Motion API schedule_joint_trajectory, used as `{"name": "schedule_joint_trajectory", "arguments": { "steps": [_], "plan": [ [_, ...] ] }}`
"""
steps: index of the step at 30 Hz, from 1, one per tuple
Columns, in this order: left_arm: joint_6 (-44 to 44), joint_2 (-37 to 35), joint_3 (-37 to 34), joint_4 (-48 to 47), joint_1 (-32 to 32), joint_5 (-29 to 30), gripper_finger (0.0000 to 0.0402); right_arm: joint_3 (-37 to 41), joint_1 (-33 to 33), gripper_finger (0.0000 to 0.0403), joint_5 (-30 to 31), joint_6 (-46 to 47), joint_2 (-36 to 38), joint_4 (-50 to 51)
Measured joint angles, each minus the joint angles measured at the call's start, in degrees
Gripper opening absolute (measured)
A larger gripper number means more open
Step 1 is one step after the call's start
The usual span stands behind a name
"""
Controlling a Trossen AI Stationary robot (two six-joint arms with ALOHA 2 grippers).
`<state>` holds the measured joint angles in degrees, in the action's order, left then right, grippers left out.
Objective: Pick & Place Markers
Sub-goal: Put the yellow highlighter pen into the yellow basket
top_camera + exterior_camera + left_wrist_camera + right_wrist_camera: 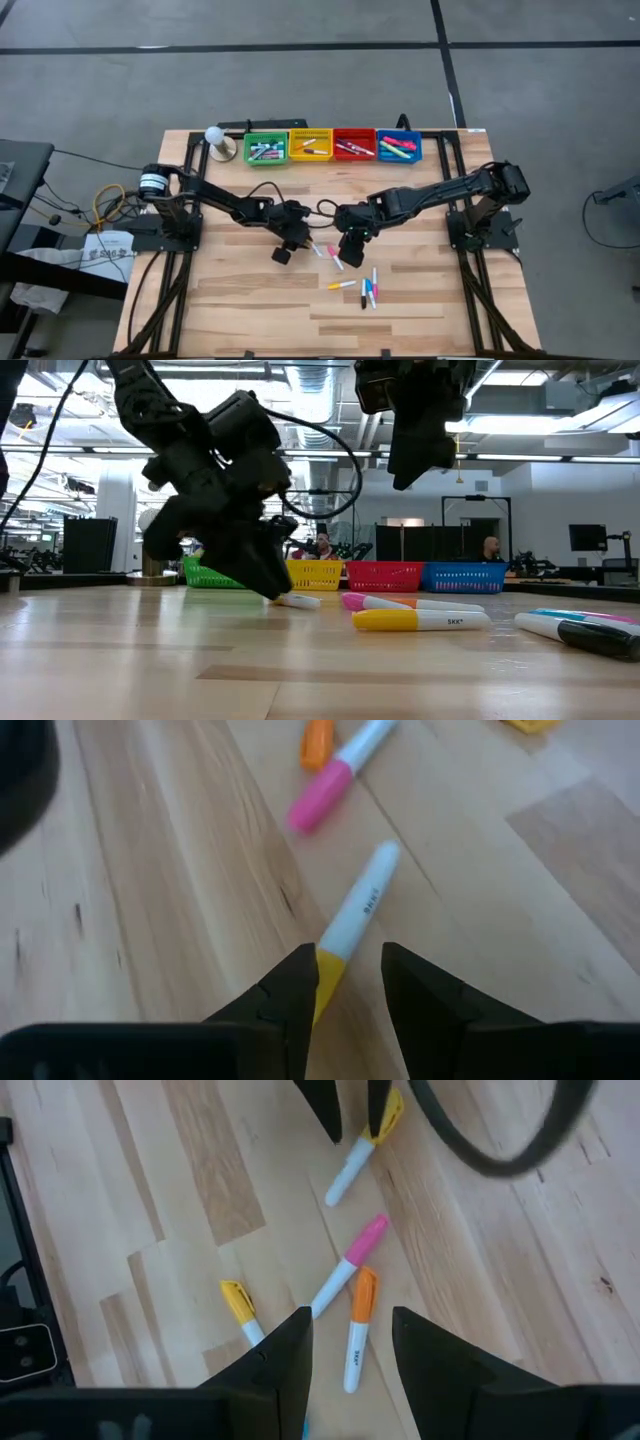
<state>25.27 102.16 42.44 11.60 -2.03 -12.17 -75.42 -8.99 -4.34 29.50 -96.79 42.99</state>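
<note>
Several markers lie loose on the wooden table. A white marker with a yellow cap lies flat, and my left gripper stands open low over its cap end, slanting down, one finger on each side of the cap. In the low view this gripper is nearly down on the table. A pink-capped marker and an orange marker lie beside it. My right gripper hangs open well above those two, holding nothing; it is also high up in the low view. My left gripper has the marker's yellow cap between its open fingers, which come from above on a slant and lie along the marker. The cap lies close against the inner side of one finger; whether they touch I cannot tell. The marker lies flat on the table.
Green, yellow, red and blue bins stand in a row at the far edge, with markers in them. A white ball on a stand is to their left. More markers lie toward the near edge.
</note>
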Motion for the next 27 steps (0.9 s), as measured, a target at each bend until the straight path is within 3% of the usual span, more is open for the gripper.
{"name": "schedule_joint_trajectory", "arguments": {
  "steps": [7, 19, 27],
  "plan": [
    [-0.4, 3.9, 0.3, 1.7, 0.9, -0.7, 0.0118, 0.0, 0.0, 0.0128, 0.0, 0.0, 0.0, -0.2],
    [0.3, 4.1, 0.2, 1.7, 1.3, -1.5, 0.0118, 0.0, 0.0, 0.0128, 0.0, 0.0, 0.0, -0.2],
    [-0.7, 4.2, 0.1, -0.8, 5.4, -2.7, 0.0118, 0.0, 0.0, 0.0128, -0.1, 0.0, 0.0, -0.2]
  ]
}}
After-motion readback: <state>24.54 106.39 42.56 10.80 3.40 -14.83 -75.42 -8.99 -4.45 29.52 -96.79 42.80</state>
